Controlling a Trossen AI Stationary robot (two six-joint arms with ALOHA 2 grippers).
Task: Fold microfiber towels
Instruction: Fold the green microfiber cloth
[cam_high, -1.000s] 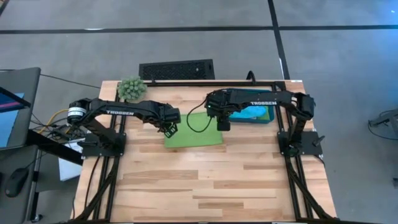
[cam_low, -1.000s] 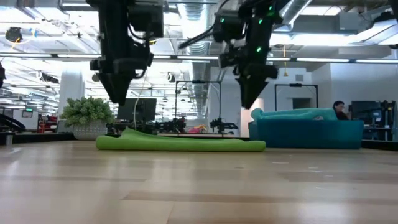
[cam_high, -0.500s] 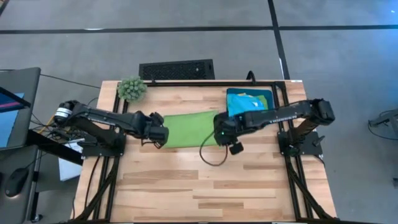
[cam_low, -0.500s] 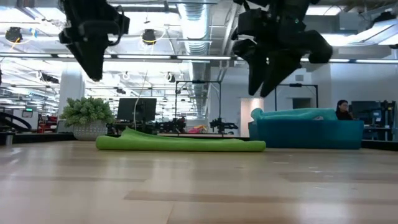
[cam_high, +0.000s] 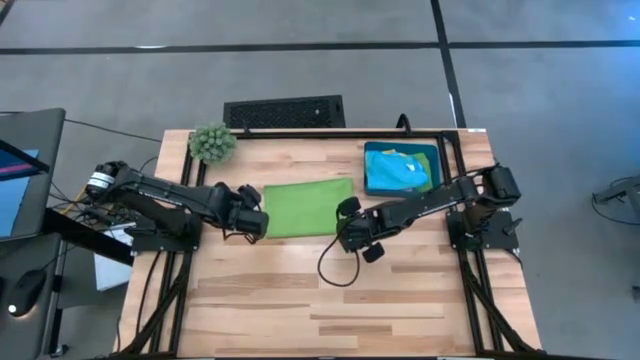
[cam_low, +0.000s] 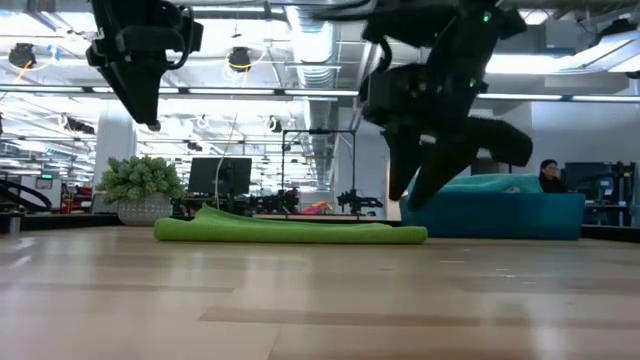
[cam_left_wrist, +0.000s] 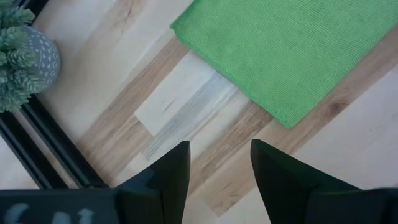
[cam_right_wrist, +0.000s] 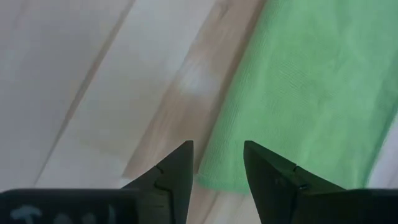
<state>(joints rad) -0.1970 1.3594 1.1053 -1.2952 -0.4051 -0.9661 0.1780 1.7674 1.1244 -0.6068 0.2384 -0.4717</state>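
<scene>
A lime green microfiber towel (cam_high: 305, 207) lies folded flat on the wooden table, and shows as a low roll in the low view (cam_low: 290, 232). My left gripper (cam_high: 254, 222) hangs open in the air just off the towel's left edge, with the towel (cam_left_wrist: 292, 50) ahead of its fingers. My right gripper (cam_high: 352, 233) is open and tilted above the towel's near right corner (cam_right_wrist: 214, 177), touching nothing. More towels, light blue and yellow-green (cam_high: 402, 165), lie in a teal bin (cam_high: 372, 186) at the back right.
A fuzzy green plant ball in a grey pot (cam_high: 211, 142) stands at the far left corner. The teal bin (cam_low: 490, 215) stands right of the towel. A black cable loop (cam_high: 335, 265) hangs from the right arm over the table's middle. Bare wood lies toward the near edge.
My left gripper has left the space above the towel. My left gripper has gone up and toward the table's left and near edges. My right gripper has gone toward the near edge and tipped. The towel lies as before.
</scene>
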